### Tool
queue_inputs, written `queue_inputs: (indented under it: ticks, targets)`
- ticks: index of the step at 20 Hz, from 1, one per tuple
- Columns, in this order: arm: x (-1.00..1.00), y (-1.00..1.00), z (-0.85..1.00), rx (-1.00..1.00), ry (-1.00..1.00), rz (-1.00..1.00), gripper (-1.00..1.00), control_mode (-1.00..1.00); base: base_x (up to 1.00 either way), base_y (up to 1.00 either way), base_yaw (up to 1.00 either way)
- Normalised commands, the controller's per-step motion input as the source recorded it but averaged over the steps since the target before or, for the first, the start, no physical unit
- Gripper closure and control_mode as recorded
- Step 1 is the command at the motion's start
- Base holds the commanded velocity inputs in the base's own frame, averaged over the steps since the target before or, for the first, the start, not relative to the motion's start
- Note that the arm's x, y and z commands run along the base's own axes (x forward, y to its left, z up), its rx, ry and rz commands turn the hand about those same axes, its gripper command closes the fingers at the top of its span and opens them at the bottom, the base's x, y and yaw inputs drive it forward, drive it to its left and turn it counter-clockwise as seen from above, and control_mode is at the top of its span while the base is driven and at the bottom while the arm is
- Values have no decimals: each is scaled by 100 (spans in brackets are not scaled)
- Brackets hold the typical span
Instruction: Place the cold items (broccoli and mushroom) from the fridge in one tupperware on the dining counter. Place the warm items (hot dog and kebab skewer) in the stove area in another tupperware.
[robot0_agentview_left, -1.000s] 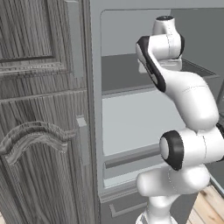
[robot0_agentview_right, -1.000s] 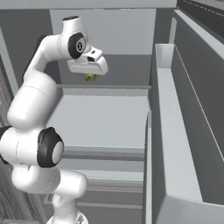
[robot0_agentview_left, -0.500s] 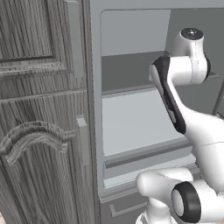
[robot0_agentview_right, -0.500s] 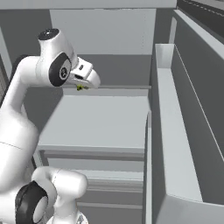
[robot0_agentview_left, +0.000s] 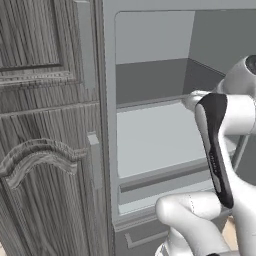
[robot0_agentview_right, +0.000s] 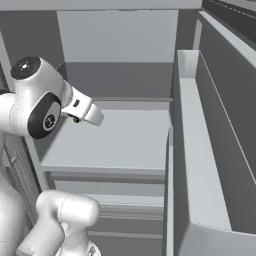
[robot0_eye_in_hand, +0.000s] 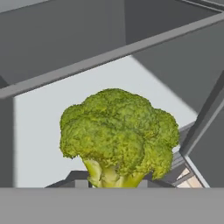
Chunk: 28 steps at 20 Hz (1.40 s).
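A green broccoli (robot0_eye_in_hand: 118, 135) with a pale stalk hangs close in front of the hand camera. My gripper (robot0_eye_in_hand: 113, 183) is shut on its stalk, and the fingertips are mostly hidden under the head. In the right base view my gripper (robot0_agentview_right: 76, 119) sticks out to the right from the white wrist, in front of the left side of the fridge's pale shelf (robot0_agentview_right: 125, 140). That shelf (robot0_agentview_left: 150, 140) lies bare behind the arm in the left base view, and it is also the shelf (robot0_eye_in_hand: 39, 144) below the broccoli in the hand view.
The open fridge door (robot0_agentview_right: 200, 150) with its long door bin stands along the right. A grey wooden cabinet front (robot0_agentview_left: 45, 150) is to the left of the fridge opening. A drawer front (robot0_agentview_right: 110, 180) runs under the shelf.
The arm has drawn back out of the fridge toward the base and to the left, with the broccoli still held. The fridge and cabinet have not shifted.
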Motion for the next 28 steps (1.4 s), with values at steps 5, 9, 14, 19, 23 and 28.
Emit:
queue_inputs:
  ticks: [5,9,14,19,23,28]
  targets:
    - [-92,1,5,4,0,0,100,-100,0,0,0]
    - [-81,7,-3,0,-2,0,100,-100,0,0,0]
    - [-61,6,0,1,-4,0,100,100,-16,4,0]
    - [0,0,0,0,0,0,100,100,-81,43,-2]
    - [0,0,0,0,0,0,100,100,-72,67,-6]
    - [0,0,0,0,0,0,100,100,-87,69,-14]
